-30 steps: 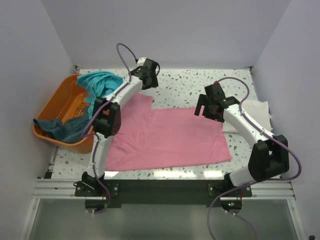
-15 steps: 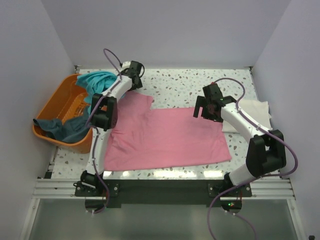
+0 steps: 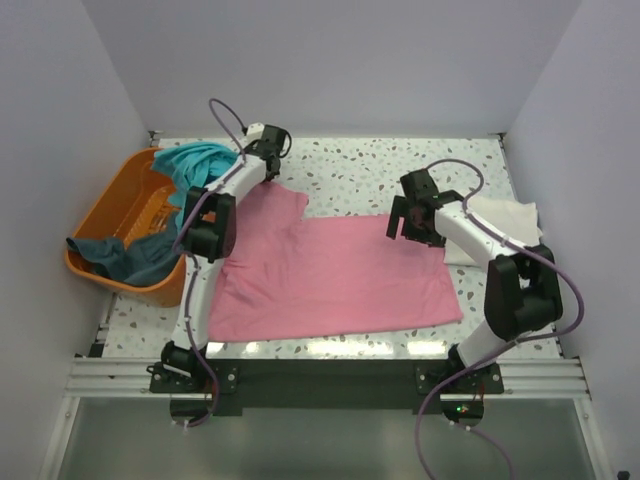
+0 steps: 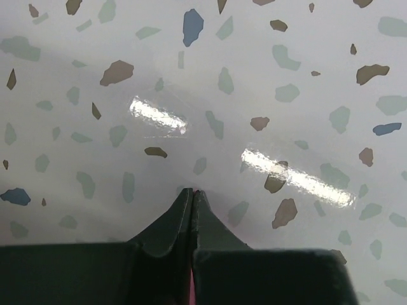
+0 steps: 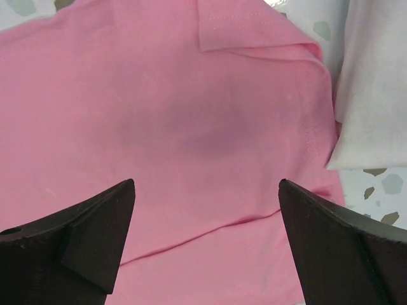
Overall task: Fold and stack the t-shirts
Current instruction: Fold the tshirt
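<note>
The soft pink cloth t-shirt (image 3: pixel 330 280) lies flat on the speckled terrazzo worktop (image 3: pixel 400 170), likely spread for folding. Over its right edge the right gripper (image 5: pixel 206 184) hangs wide open. At its far left corner the left gripper (image 4: pixel 193 190) pinches a pink sliver. Plain white walls (image 3: pixel 350 60) enclose everything.

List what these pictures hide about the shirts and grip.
- Dark blue shirt: top view, crumpled over basket rim, own folds hide most.
- White shirt: top view, right arm covers part; right wrist view, frame edge cuts it.
- Left gripper: left wrist view, shut fingers hide all but a sliver of pink shirt.
</note>
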Robot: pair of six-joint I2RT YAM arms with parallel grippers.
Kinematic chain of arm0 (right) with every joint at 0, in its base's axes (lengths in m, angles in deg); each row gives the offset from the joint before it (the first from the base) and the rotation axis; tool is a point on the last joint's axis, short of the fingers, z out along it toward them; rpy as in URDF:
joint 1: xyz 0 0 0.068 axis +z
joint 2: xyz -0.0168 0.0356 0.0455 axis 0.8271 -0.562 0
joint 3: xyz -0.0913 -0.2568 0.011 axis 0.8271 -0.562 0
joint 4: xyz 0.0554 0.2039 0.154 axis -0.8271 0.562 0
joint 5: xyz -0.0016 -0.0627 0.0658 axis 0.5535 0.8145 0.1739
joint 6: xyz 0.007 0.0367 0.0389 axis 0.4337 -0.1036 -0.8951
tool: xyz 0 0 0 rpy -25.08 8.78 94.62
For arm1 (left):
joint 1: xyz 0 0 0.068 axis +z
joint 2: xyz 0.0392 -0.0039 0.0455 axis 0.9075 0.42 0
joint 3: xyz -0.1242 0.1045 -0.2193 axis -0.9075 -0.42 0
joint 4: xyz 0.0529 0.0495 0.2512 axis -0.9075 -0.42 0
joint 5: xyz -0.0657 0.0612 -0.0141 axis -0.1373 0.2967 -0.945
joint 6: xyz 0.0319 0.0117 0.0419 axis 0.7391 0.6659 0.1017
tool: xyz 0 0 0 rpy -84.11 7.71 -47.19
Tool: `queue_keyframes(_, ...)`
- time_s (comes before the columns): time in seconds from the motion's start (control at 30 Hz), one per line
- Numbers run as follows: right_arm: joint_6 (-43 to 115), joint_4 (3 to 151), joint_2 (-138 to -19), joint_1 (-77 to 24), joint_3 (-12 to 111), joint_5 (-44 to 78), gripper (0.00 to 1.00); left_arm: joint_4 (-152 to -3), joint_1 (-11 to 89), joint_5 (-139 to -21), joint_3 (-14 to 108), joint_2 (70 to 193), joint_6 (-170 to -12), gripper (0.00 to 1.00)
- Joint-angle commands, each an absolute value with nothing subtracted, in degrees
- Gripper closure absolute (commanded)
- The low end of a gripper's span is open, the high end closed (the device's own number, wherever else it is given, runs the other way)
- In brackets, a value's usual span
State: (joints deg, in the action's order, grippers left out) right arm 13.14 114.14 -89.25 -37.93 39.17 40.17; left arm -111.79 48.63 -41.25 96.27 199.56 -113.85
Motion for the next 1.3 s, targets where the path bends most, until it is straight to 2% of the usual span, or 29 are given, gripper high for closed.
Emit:
queue_keyframes(0.0,9.4,112.2,-92.5,-38.7,44.0,42.7,0.01,-114.1,49.0,-42.2,91.9,197.2,-112.9,1.00)
queue_keyframes(0.13,11.8,113.1,-100.5,-38.6,50.5,44.8,0.06,-112.0,49.0,-42.4,88.7,192.1,-112.2,1.00)
queue_keyframes(0.27,17.6,116.9,-106.7,-38.8,57.8,47.3,0.19,-106.3,48.9,-43.9,83.7,186.4,-110.3,1.00)
queue_keyframes(0.33,19.1,117.6,-108.0,-38.8,59.9,48.5,0.22,-105.5,48.9,-44.3,82.6,184.6,-109.3,1.00)
queue_keyframes(0.47,20.2,119.5,-111.0,-38.8,62.0,50.7,0.40,-105.5,48.9,-45.2,82.4,183.6,-108.6,1.00)
queue_keyframes(0.8,20.6,121.4,-116.4,-39.5,63.0,51.4,0.44,-102.9,48.9,-47.8,77.3,180.4,-108.4,1.00)
queue_keyframes(0.9,19.9,121.2,-117.3,-39.8,63.3,51.7,0.53,-101.6,48.9,-48.7,74.4,177.9,-108.7,1.00)
queue_keyframes(0.93,19.7,121.0,-117.2,-39.8,63.1,51.7,0.60,-100.1,48.9,-49.2,73.4,177.3,-108.7,1.00)
queue_keyframes(1.07,19.4,119.4,-116.4,-39.9,62.1,51.8,0.64,-99.0,48.9,-49.8,71.1,175.4,-108.4,1.00)
queue_keyframes(1.2,20.2,119.5,-116.2,-40.2,62.5,51.8,0.73,-99.4,48.9,-48.9,71.0,175.3,-108.3,1.00)
queue_keyframes(1.27,20.8,120.0,-116.1,-40.2,62.6,51.9,0.70,-99.5,48.9,-48.4,71.1,175.3,-108.2,1.00)
